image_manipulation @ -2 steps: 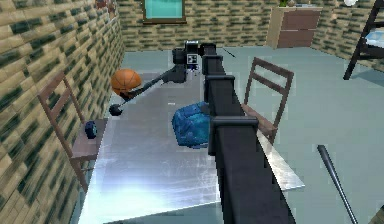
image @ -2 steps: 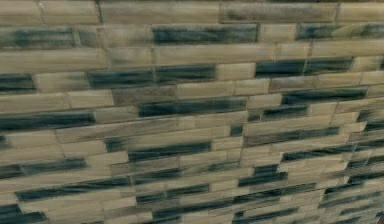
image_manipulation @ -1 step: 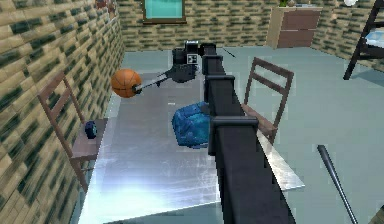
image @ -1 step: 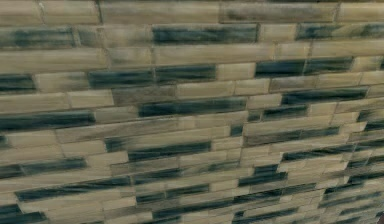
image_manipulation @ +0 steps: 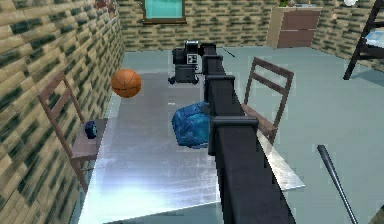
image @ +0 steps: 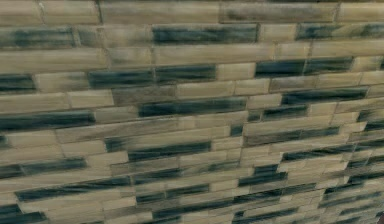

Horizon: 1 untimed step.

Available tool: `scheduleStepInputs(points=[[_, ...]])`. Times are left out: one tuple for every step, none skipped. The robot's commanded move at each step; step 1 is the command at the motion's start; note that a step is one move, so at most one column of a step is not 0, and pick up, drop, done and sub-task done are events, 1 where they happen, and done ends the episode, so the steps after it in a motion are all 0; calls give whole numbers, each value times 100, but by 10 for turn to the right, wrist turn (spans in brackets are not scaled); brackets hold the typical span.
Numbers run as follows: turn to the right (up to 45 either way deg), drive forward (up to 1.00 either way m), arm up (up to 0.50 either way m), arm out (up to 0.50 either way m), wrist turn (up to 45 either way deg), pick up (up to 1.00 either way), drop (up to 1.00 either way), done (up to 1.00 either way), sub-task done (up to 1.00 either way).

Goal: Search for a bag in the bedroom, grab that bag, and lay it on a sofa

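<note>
1. Grey table (image_manipulation: 150, 170) stands along a brick wall (image_manipulation: 40, 60). The dark arm (image_manipulation: 238, 145) reaches out across the tabletop.
2. Crumpled blue bag (image_manipulation: 190, 125) lies on the table, tight against the arm's left flank in the arm side view, roughly midway along the bar.
3. Gripper (image_manipulation: 182, 68) sits farther out, near the table's far edge. The bag lies short of it, apart from the fingers.
4. The gripper's far end is too muddled to make out, so I cannot tell whether it holds anything.
5. Orange ball (image_manipulation: 125, 82) rests on the table, left of the gripper.
6. One chair (image_manipulation: 62, 115) stands at the table's left side, another chair (image_manipulation: 268, 90) at its right.
7. Forward view looks onto tan-and-dark brickwork (image: 190, 110).
</note>
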Motion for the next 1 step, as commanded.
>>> scheduleStepInputs(points=[[0,0,0,0,300,0,0,0,0]])
